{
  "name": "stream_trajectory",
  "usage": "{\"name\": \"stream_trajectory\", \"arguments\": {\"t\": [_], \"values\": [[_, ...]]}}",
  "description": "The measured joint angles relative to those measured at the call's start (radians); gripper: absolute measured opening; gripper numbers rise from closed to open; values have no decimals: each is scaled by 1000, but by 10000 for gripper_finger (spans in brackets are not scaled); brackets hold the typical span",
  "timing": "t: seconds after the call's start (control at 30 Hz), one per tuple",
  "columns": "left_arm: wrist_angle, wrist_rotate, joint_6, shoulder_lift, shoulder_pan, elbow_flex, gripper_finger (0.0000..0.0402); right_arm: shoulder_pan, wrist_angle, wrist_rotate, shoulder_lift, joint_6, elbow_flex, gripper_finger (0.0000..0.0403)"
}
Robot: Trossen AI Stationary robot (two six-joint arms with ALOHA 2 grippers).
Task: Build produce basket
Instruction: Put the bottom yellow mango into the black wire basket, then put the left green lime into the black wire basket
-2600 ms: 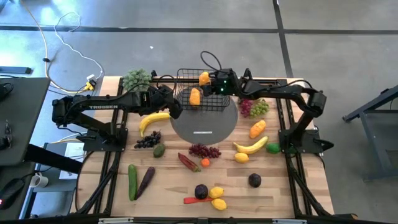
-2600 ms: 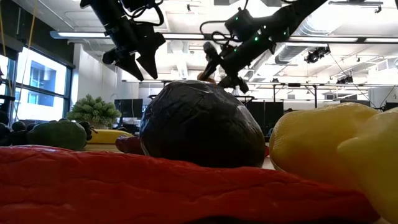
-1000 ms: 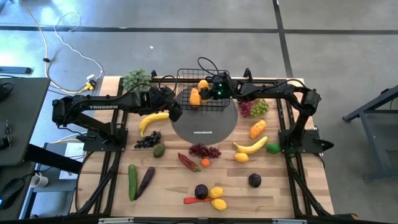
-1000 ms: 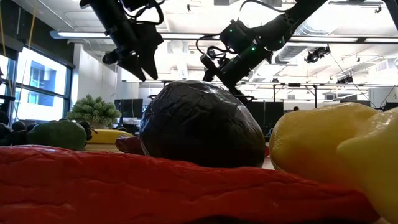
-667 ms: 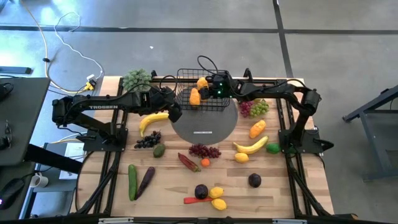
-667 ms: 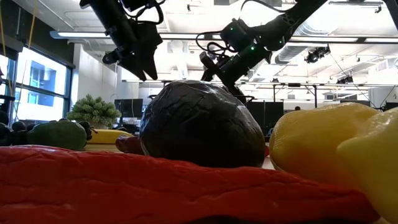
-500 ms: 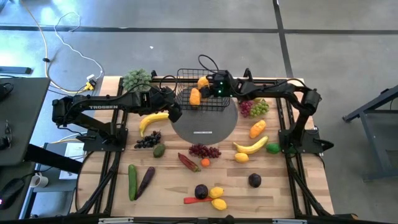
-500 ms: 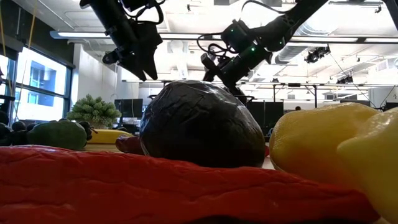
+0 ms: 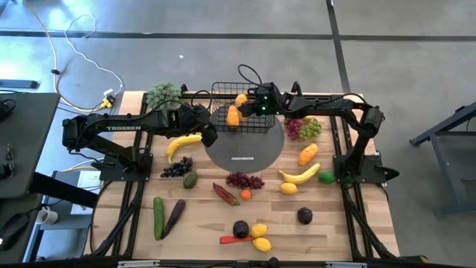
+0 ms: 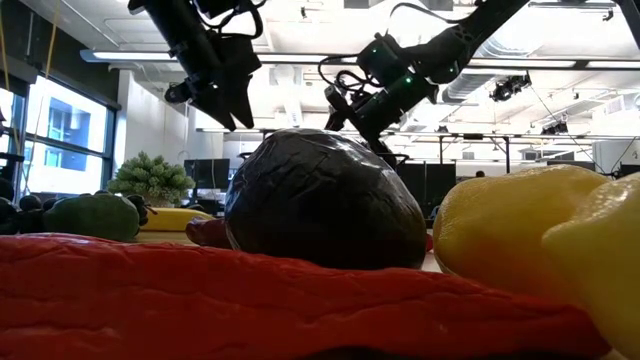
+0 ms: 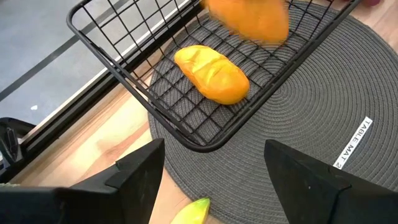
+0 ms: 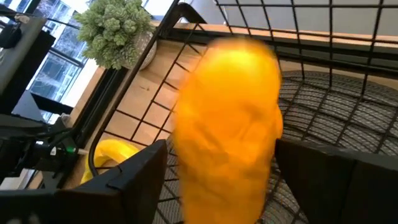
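The black wire basket (image 9: 223,95) stands at the table's far side, partly on the grey round mat (image 9: 245,152). A yellow-orange fruit (image 11: 211,74) lies on the basket's floor. My right gripper (image 12: 221,149) hovers over the basket's right part, fingers apart, with an orange fruit (image 12: 227,124) showing blurred between them. My left gripper (image 11: 214,149) is open above the mat's edge, just near-left of the basket, and holds nothing. My right gripper has the orange fruit (image 9: 242,98) between its two fingers, above the basket's floor. The fruit is blurred in both wrist views, and I cannot tell whether the fingers touch it.
More produce lies on the wooden table: a banana (image 9: 184,144) by the left arm, grapes (image 9: 303,129) under the right arm, another banana (image 9: 300,176), cucumber (image 9: 158,217), lemons (image 9: 259,237). A leafy bunch (image 9: 163,95) stands far left. In the low view a dark plum (image 10: 325,200) blocks the basket.
My right gripper came a little toward the table's left and down over the basket with the orange fruit; over the last second it has kept its place. The fruit now shows blurred between its fingers.
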Motion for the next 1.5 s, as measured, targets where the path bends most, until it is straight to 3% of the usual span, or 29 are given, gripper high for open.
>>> {"name": "stream_trajectory", "arguments": {"t": [0.4,0.83,1.07,1.23,1.5], "values": [[0,-3,52,0,0,0,264,0,-10,-58,-9,27,0,300],[0,11,52,0,0,0,264,43,-135,-14,-156,-7,0,300],[0,60,110,0,0,0,264,112,-255,17,-228,34,0,300],[-14,148,148,-4,-9,0,264,178,-270,26,-251,92,0,300],[-89,255,148,-16,-36,0,264,309,-329,148,-275,187,0,300]]}}
